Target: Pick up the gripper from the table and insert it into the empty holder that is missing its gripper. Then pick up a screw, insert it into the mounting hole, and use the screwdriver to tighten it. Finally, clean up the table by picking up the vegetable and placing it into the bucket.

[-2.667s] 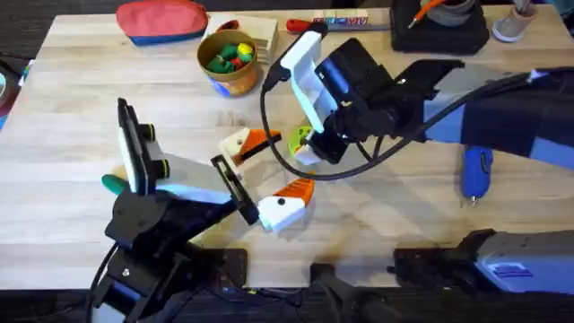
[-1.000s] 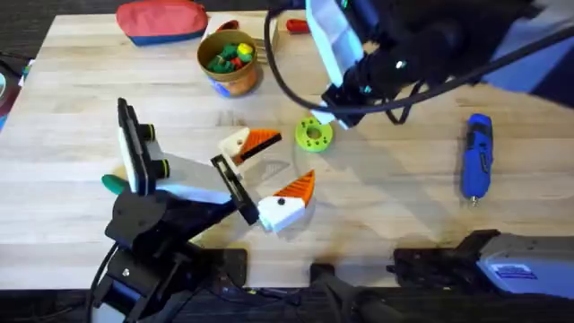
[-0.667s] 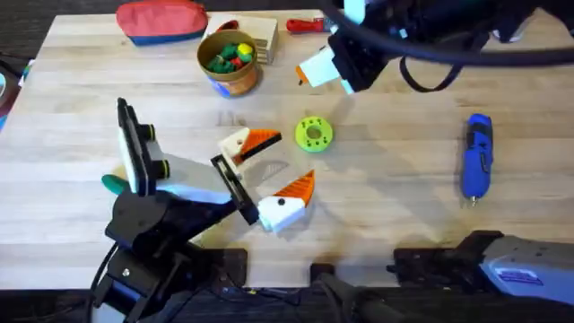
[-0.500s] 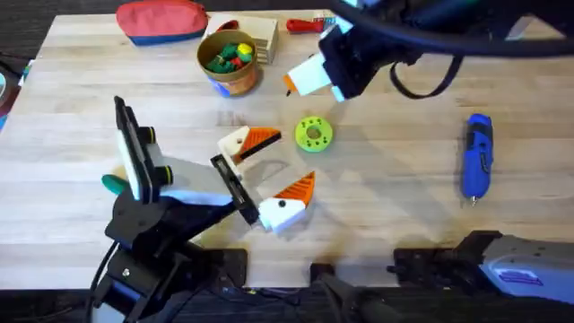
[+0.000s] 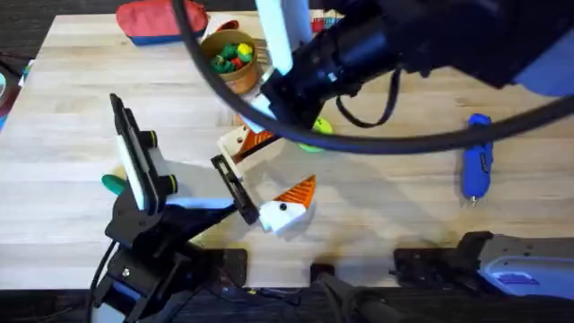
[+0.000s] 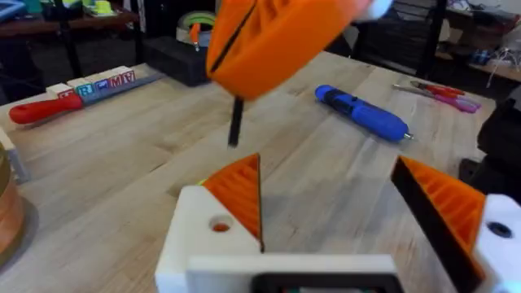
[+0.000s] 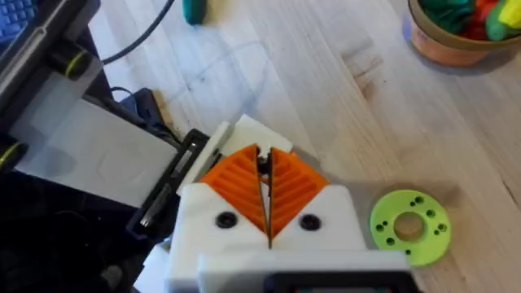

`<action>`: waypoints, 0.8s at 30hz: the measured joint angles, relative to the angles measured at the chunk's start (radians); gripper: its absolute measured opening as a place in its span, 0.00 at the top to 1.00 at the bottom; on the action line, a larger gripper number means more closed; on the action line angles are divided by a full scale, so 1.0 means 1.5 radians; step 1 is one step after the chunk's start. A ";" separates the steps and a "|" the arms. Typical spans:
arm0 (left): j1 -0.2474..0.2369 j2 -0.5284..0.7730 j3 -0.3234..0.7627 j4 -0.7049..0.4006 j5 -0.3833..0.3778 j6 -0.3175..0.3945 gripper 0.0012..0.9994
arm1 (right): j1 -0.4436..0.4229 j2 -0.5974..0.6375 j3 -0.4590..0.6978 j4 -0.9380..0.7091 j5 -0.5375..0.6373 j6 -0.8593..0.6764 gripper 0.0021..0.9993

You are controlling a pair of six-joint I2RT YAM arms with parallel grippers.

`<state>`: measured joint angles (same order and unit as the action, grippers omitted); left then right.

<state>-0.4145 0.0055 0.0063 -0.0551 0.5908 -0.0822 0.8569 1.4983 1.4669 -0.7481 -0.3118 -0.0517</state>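
My left gripper (image 6: 326, 171) is open, with white blocks and orange ribbed pads. The orange gripper piece (image 6: 240, 191) sits in the white holder (image 6: 195, 244). The holder's mounting hole (image 6: 220, 225) shows orange inside. My right gripper (image 7: 264, 175) is shut on a thin dark screw (image 6: 235, 130), which hangs just beyond that holder (image 5: 235, 141). The right arm (image 5: 386, 45) reaches across the middle, large and dark. To the right lies the blue screwdriver (image 5: 475, 166). The green vegetable (image 5: 112, 184) lies at the left, and the bucket (image 5: 229, 61) stands at the back.
A lime-green disc with holes (image 7: 409, 226) lies beside the right gripper. A red pouch (image 5: 161, 20) lies at the back left. A red-handled screwdriver (image 6: 45, 110) and lettered blocks are at the back edge. The left arm (image 5: 148, 193) covers the near left.
The right arm rose from the lime disc, swung to the back, then came back left and down over the left gripper's far finger. The left arm barely shifted.
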 joint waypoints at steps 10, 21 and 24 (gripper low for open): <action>0.000 0.000 0.000 0.000 0.000 0.000 0.01 | 0.010 0.018 0.000 0.009 0.001 0.000 1.00; 0.000 0.000 0.000 0.000 0.000 0.001 0.01 | 0.031 0.031 0.000 0.010 0.005 0.000 1.00; 0.000 0.000 0.000 0.000 0.000 0.001 0.01 | 0.031 0.037 0.000 0.010 0.023 0.000 1.00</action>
<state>-0.4145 0.0055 0.0063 -0.0551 0.5915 -0.0811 0.9031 1.5544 1.4666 -0.7338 -0.2769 -0.0514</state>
